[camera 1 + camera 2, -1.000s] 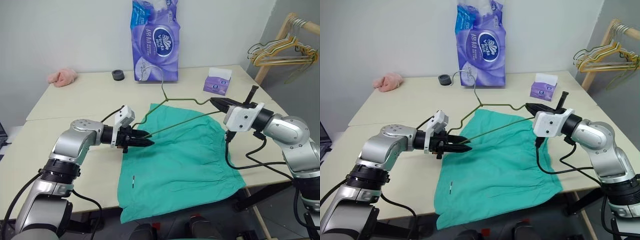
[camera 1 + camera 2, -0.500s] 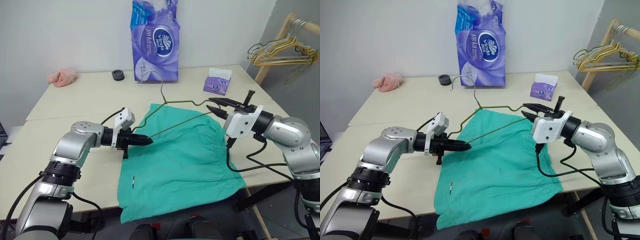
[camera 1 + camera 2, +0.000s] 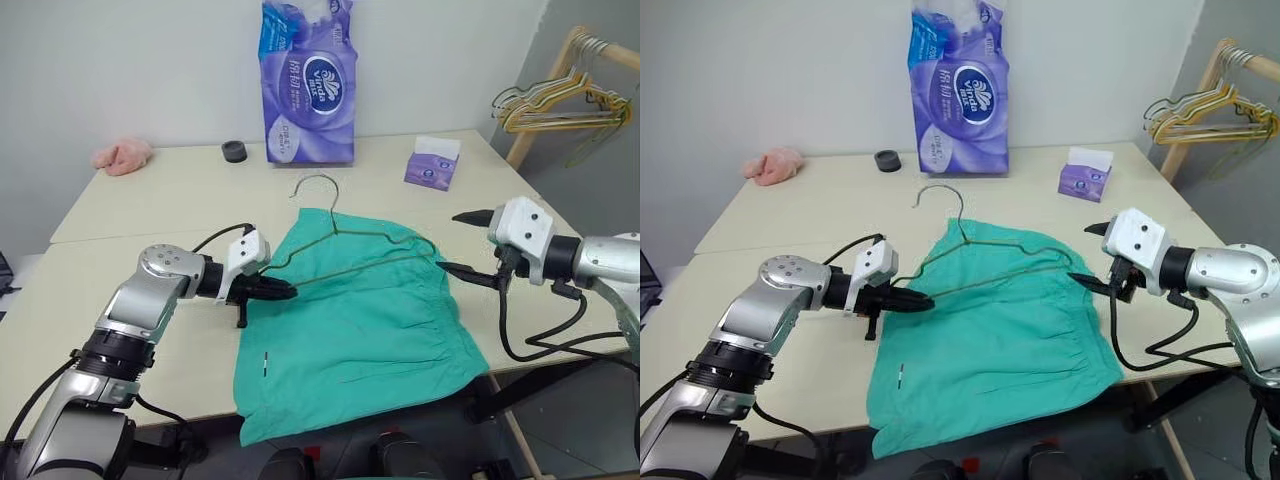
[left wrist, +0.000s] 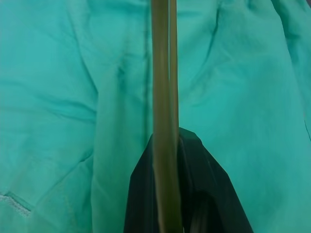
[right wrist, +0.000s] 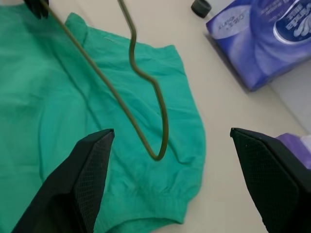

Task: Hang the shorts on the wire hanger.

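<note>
Biggest thing first: the shorts (image 3: 355,320) lie flat on the table (image 3: 140,190) in front of you, teal, soft and floppy, so they'll sag and bunch; I'd grab them at the gathered waistband, where the cloth is thickest. The wire hanger (image 3: 345,235) is held above them, thin, stiff, probably light and a bit slippery. Your left gripper (image 3: 280,291) is clamped tight on its left corner. Your right gripper (image 3: 468,242) is spread wide, holding nothing, just beside the hanger's right end.
</note>
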